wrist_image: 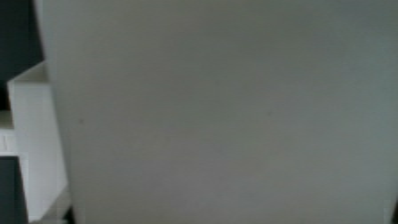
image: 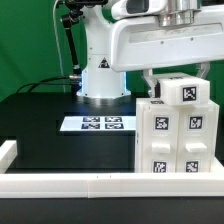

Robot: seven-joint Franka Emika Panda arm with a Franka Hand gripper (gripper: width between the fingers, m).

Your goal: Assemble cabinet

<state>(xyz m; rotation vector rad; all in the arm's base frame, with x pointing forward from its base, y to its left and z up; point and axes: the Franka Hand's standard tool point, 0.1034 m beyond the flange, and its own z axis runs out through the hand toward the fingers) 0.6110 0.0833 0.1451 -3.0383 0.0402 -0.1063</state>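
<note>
Exterior view: bright, even room light. White arm point(image: 150, 45) nearly washed out; black table point(image: 40, 120) swallows detail. Tags on the cabinet point(image: 175, 135) fairly crisp. Wrist view: dim, grey, soft. A close pale surface point(wrist_image: 231, 110) fills it, out of focus.

The exterior view sits low at the near edge, facing across the black tabletop point(image: 40, 110) toward the arm's base point(image: 100, 80) at the far side. The wrist view looks from very close at the held white block point(wrist_image: 231, 110), whose blank face nearly fills it. Both views share that block point(image: 175, 135).
</note>
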